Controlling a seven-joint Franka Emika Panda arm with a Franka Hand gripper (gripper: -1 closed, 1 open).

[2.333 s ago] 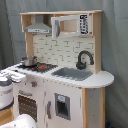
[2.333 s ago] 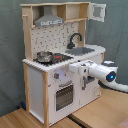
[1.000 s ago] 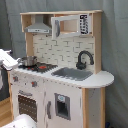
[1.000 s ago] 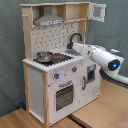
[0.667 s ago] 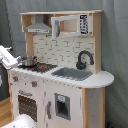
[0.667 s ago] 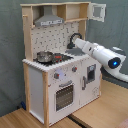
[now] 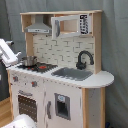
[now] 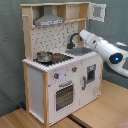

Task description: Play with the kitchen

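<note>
Jaws' state cannot be told, with the arm (image 8: pixel 102 47) held up in front of the kitchen (image 8: pixel 60 80), away from its black faucet (image 8: pixel 73 40).

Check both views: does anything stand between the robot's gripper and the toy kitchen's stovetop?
Nothing visible does. The arm is held up in front of the kitchen; its gripper is hidden. The pot sits on the stovetop.

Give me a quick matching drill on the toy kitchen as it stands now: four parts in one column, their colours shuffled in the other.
Parts:
1. faucet
2. sink
3. pot
4. oven door

Colours:
A. white frame with a dark window
B. shiny metal
C. black
D. grey

Pairs: 1-C, 2-D, 3-B, 4-A
</note>
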